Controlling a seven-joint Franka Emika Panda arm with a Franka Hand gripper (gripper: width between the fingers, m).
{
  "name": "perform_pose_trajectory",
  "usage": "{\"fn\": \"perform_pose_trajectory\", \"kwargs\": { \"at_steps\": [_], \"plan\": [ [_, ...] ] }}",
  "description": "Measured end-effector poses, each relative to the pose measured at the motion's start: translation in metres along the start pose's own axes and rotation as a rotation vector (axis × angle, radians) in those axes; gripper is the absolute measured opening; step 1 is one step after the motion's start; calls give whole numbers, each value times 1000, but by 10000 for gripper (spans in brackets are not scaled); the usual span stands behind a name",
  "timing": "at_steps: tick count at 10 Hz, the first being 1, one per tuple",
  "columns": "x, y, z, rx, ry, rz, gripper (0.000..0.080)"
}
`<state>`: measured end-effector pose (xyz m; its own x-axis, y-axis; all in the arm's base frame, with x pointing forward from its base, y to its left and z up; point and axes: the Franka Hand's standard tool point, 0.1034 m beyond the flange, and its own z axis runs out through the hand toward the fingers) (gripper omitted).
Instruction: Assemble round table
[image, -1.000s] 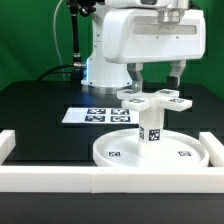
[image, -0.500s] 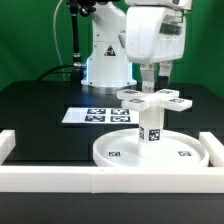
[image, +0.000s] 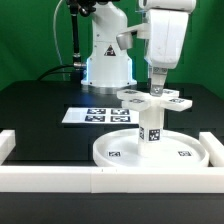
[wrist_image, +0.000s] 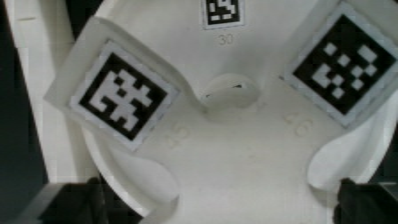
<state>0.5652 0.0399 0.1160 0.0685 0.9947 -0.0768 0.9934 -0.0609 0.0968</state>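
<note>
The cross sits atop the post, upright at the disc's centre. Gripper hangs just above the cross — fingers spread, empty. Wrist view shows the notch between two of the cross's arms.

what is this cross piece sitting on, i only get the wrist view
Observer: The cross piece rests on top of the short upright post.
Operator: and the post stands on what
Observer: On the round disc, which lies flat on the table.
Operator: anything else near it
Observer: The marker board lies behind the disc, toward the exterior view's left, and a white border wall runs in front of the disc.
</note>
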Motion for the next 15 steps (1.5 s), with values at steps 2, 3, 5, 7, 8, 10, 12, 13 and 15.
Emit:
{"fn": "perform_pose_trajectory", "kwargs": {
  "at_steps": [2, 3, 5, 7, 8, 10, 12, 13, 15],
  "plan": [
    [-1, -2, 3, 5, -7, -85, 649],
    [-1, -3, 5, 8, -8, -82, 649],
    [-1, -5, 9, 15, -9, -78, 649],
    [-1, -7, 14, 23, -12, -74, 649],
    [-1, -7, 14, 23, -14, -77, 640],
    [-1, -7, 16, 25, -17, -81, 489],
    [-2, -7, 16, 26, -17, -79, 439],
    [-2, -7, 16, 26, -17, -50, 439],
    [-2, -7, 16, 26, -16, 30, 439]
  ]
}}
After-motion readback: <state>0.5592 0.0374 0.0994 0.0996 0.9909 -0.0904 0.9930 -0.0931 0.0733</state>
